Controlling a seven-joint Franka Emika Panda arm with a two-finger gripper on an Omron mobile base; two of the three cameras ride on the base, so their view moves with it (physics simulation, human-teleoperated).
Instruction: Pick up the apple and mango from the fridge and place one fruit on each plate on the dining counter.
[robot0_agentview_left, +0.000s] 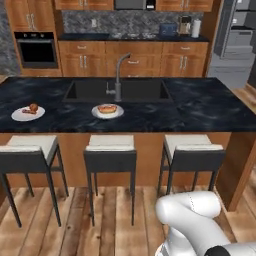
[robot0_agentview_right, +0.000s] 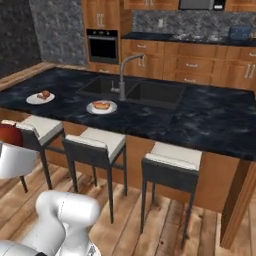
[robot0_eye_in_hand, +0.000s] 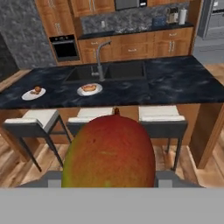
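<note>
Two plates sit on the dining counter (robot0_agentview_left: 200, 107), the long black marbled island with wooden sides that spans the left base view side to side. Sunken sink (robot0_agentview_left: 120, 91) lies mid-counter, curved grey faucet (robot0_agentview_left: 119, 75) standing at its near rim.

Fridge (robot0_agentview_left: 235, 35) stands at 2 o'clock in the left base view, grey, door side toward the counter end; hand view has it at 1 o'clock (robot0_eye_in_hand: 212, 19).

Three stools line the near side of the counter: left stool (robot0_agentview_left: 27, 150), middle stool (robot0_agentview_left: 110, 150), right stool (robot0_agentview_left: 192, 150), all pale-cushioned on dark frames.

Left plate (robot0_agentview_left: 27, 114) is at 9 o'clock in the left base view, small brown food pieces on it. Centre plate (robot0_agentview_left: 107, 111) is just in front of the faucet, toward the near edge, an orange-red sausage-like piece on it. The plates are well apart. Same pair in the right base view: left plate (robot0_agentview_right: 40, 98), centre plate (robot0_agentview_right: 101, 107).

Mango (robot0_eye_in_hand: 109, 153) is at 6 o'clock in the hand view, green-yellow down its left flank, red over the top and right, covering the middle stool. Gripper (robot0_eye_in_hand: 109, 181) is clamped wide on the mango, the fruit seated between the dark fingertips (robot0_eye_in_hand: 168, 178) at the bottom of that view. Mango is off the counter, held on the stool side, facing the centre plate.
</note>
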